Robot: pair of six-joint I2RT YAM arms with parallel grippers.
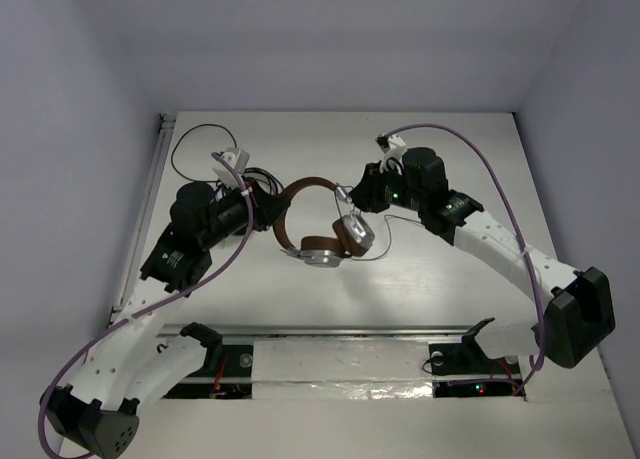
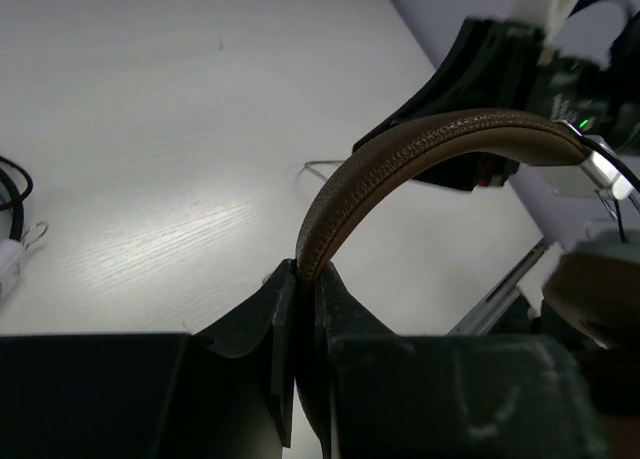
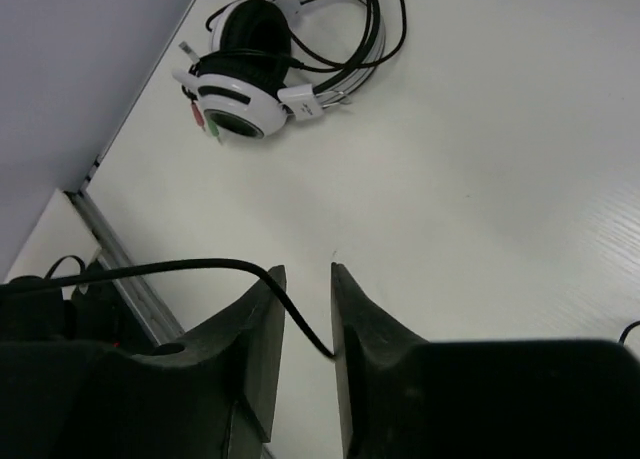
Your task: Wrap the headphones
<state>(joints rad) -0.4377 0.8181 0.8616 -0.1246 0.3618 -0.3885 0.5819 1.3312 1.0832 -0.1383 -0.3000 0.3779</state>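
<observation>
White table (image 1: 440, 159), pale walls; my left gripper (image 2: 305, 279) is clenched on the brown headband (image 2: 420, 144) of the headphones (image 1: 322, 251). They sit mid-table between my two arms, with the band arching toward the far side and the cups on the near side. My right gripper (image 3: 305, 274) is just right of them, jaws a little apart, the thin dark cable (image 3: 180, 266) running loose through the gap, and a white headset (image 3: 245, 79) lies far left.

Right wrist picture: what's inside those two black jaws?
A thin dark cable runs between the jaws, which stand a little apart. Behind the gap is white table. Where the cable ends is hidden by one jaw.
</observation>
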